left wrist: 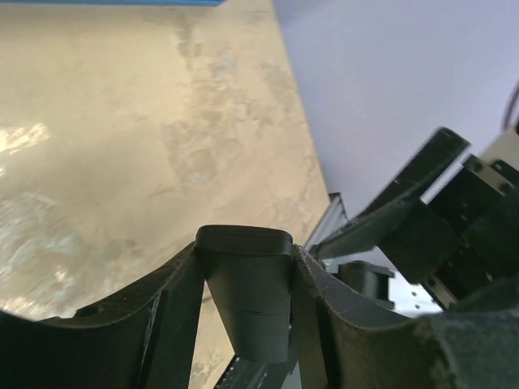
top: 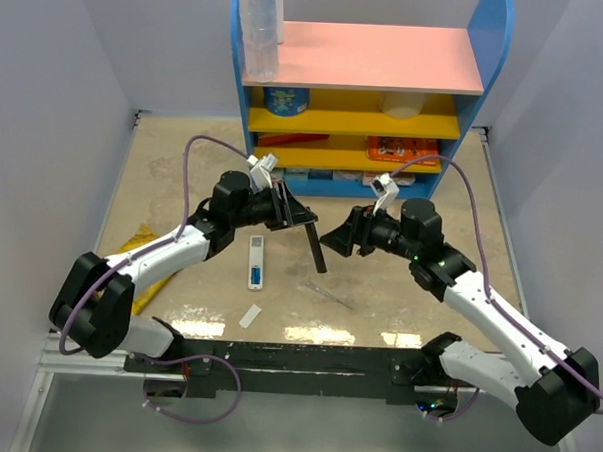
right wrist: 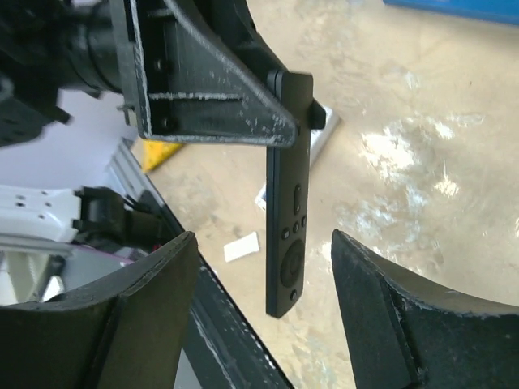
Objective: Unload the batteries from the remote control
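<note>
The left gripper [top: 300,216] is clamped on one end of the black remote [top: 317,249], the end away from the buttons, so it hangs upright above the table [top: 378,299], buttons facing the right gripper [right wrist: 263,243]. That gripper's 2 fingers [right wrist: 405,324] are spread wide, just short of the remote, touching nothing. Left of it on the table lies a white remote [top: 256,262] with what looks like a blue battery [top: 254,276] in it; a white chip [top: 251,316] and grey stick [top: 331,294] lie near
</note>
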`<state>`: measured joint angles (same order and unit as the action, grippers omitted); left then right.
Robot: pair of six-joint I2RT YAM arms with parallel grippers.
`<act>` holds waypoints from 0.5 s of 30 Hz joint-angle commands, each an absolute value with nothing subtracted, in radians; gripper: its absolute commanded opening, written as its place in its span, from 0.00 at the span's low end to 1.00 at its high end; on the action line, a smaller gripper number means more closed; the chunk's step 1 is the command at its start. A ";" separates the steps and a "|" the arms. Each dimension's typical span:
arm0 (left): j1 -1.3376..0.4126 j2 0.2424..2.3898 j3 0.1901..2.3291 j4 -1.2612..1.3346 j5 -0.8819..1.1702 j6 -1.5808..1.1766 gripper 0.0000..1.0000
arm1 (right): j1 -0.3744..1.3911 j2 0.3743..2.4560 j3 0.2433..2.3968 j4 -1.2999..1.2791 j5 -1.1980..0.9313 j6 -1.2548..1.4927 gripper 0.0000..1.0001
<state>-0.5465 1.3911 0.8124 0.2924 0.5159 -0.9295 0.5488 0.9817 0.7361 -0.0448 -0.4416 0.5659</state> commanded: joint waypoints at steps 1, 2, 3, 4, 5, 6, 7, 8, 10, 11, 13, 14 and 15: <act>-0.549 1.359 0.876 0.121 0.397 -0.896 0.00 | 0.632 1.026 0.776 -0.080 -0.307 0.508 0.68; -0.551 1.358 0.879 0.118 0.394 -0.900 0.00 | 0.646 1.046 0.776 -0.074 -0.293 0.506 0.67; -0.551 1.359 0.882 0.118 0.393 -0.905 0.00 | 0.656 1.058 0.776 -0.068 -0.263 0.506 0.67; -0.551 1.355 0.881 0.117 0.391 -0.917 0.00 | 0.681 1.068 0.778 -0.057 -0.249 0.506 0.66; -0.549 1.353 0.882 0.114 0.390 -0.923 0.00 | 0.693 1.090 0.779 -0.054 -0.232 0.508 0.66; -0.551 1.353 0.884 0.110 0.384 -0.928 0.00 | 0.706 1.101 0.785 -0.051 -0.198 0.502 0.65; -0.549 1.348 0.881 0.112 0.382 -0.937 0.00 | 0.728 1.114 0.787 -0.045 -0.178 0.503 0.64; -0.549 1.347 0.881 0.112 0.380 -0.940 0.00 | 0.741 1.136 0.787 -0.040 -0.158 0.500 0.64; -0.551 1.342 0.876 0.112 0.377 -0.956 0.00 | 0.767 1.164 0.793 -0.049 -0.088 0.499 0.62; -0.551 1.341 0.877 0.112 0.377 -0.960 0.00 | 0.776 1.173 0.795 -0.046 -0.074 0.500 0.61; -0.549 1.336 0.870 0.123 0.380 -0.980 0.00 | 0.796 1.192 0.785 -0.028 -0.043 0.514 0.56; -0.551 1.333 0.867 0.127 0.385 -0.985 0.00 | 0.801 1.196 0.778 -0.023 -0.034 0.518 0.54; -0.549 1.333 0.865 0.130 0.390 -0.989 0.00 | 0.805 1.206 0.776 -0.020 -0.026 0.525 0.52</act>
<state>-0.5465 1.3777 0.8341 0.0910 0.3874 -0.9489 0.7811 1.1946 0.7460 -0.0666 -0.1379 0.5213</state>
